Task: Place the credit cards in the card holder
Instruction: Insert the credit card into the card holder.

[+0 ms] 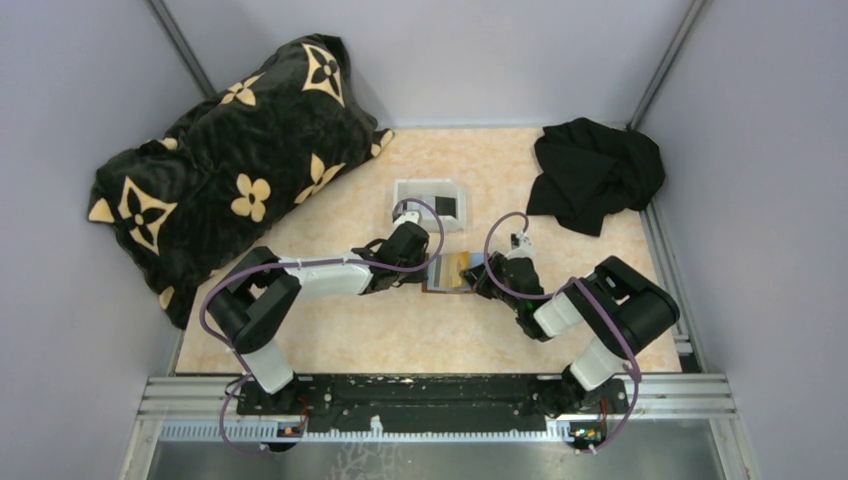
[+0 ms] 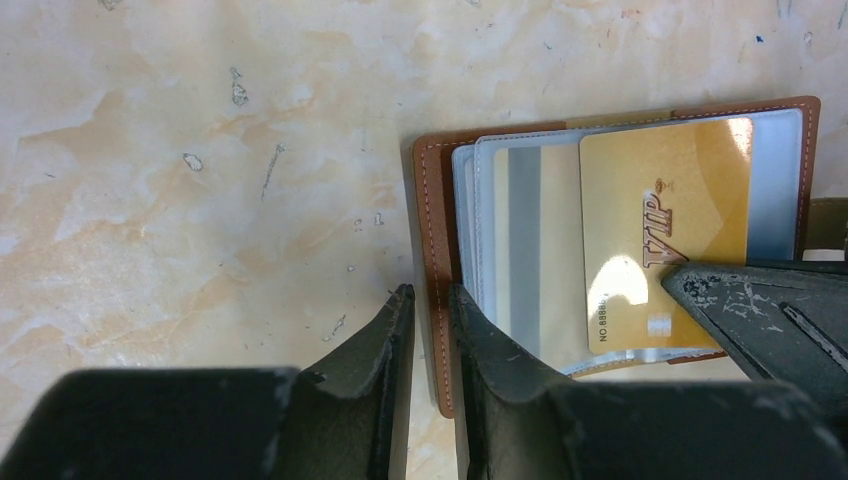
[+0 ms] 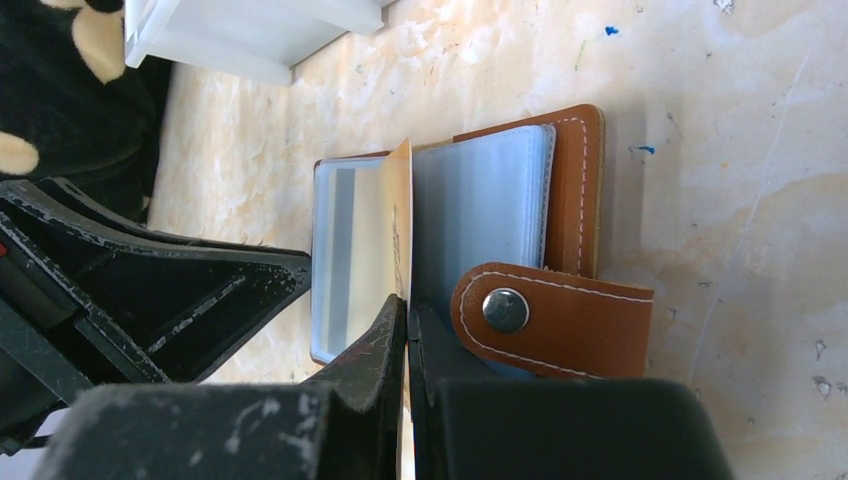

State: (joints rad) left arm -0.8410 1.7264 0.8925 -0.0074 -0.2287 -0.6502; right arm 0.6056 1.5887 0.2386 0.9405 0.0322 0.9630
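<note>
The right gripper (image 3: 407, 320) is pinching a gold credit card (image 2: 665, 210) tight, holding it over the clear sleeves of the card holder (image 3: 575, 200), which is lying open mid-table (image 2: 200, 200). The left gripper (image 2: 432, 310), nearly shut, is straddling the holder's leather edge without clamping it.

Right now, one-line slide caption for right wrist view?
Right gripper shut on a gold card, edge-on at the clear sleeves of the open brown leather card holder.
</note>
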